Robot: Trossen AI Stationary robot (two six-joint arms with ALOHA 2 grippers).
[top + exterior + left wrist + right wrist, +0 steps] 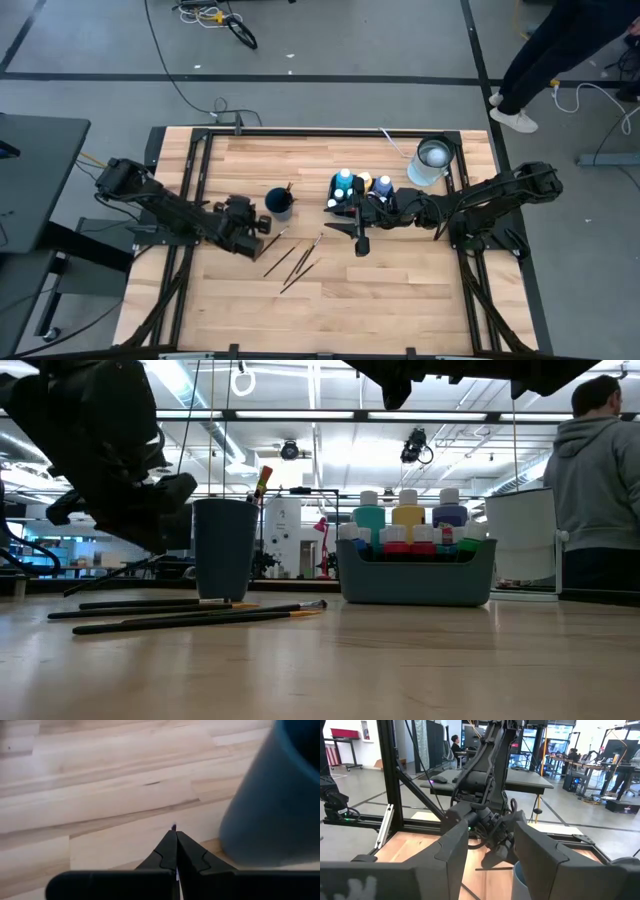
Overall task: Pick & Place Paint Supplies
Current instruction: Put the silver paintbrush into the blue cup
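Note:
My left gripper (262, 224) hovers just left of a dark blue cup (279, 203), shut on a thin thing that I take for a paintbrush. Brushes stand in the cup (225, 550). Several dark-handled paintbrushes (291, 262) lie flat on the table in front of the cup. White-capped paint bottles (408, 512) stand upright in a grey bin (415, 575) right of the cup. My right gripper (495, 855) is open and level, above the table beside the bin (352, 190), pointing at the left arm. My left gripper's fingers are shut on a thin thing, and only its small dark tip (173, 826) shows past the fingertips. It lies along the fingers, which slant down toward the table beside the cup (275, 805). The fingers hide the rest of it.
A white bucket (432, 160) stands at the table's far right. A black frame (300, 133) runs around the table's edges. Bare wood (380, 300) lies toward the near edge. A person (600, 490) stands beyond the right side.

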